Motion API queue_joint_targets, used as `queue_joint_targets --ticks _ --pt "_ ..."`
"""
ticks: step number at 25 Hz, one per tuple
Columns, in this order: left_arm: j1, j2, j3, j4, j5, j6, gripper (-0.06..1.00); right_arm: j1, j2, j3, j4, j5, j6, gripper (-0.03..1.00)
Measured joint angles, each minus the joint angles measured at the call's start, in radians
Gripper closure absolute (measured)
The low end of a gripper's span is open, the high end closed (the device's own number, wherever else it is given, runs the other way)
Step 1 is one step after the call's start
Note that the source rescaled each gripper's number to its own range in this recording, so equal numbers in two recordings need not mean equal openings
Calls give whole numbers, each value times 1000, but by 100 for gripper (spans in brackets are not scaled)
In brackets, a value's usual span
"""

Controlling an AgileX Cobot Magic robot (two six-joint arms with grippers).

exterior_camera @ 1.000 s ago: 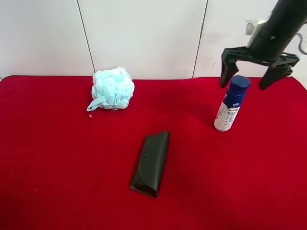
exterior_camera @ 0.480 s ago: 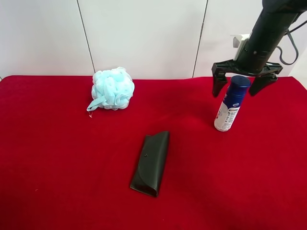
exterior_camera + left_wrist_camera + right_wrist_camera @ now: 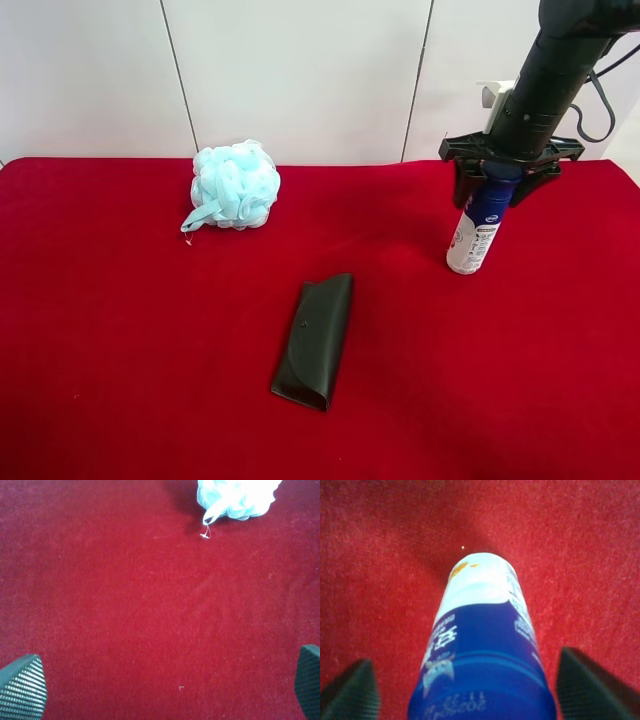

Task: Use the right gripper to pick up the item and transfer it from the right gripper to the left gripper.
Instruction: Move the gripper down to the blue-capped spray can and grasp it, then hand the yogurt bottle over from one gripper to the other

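Right end effector sits over the bottle, its jaws standing either side of the dark blue upper part and close in. In the right wrist view a strip of red cloth shows between one fingertip and the bottle, while the other fingertip lies just beside it, so I cannot tell whether the grip has been made. Bottle stands upright on the red bench, base on the cloth, toward the far edge at the exterior high view's right. Left end effector is fully spread with nothing between its jaws, hovering over bare red cloth near the light blue bath sponge. I note a flat black glasses case lying mid-bench, well apart from both the bottle and the sponge.
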Motion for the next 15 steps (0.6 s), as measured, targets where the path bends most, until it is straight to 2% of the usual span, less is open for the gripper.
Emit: queue_joint_targets --ticks 1,15 --pt "0 0 0 0 0 0 -6 0 0 0 -2 0 0 97" --pt "0 0 0 0 0 0 -6 0 -14 0 -10 4 0 96"
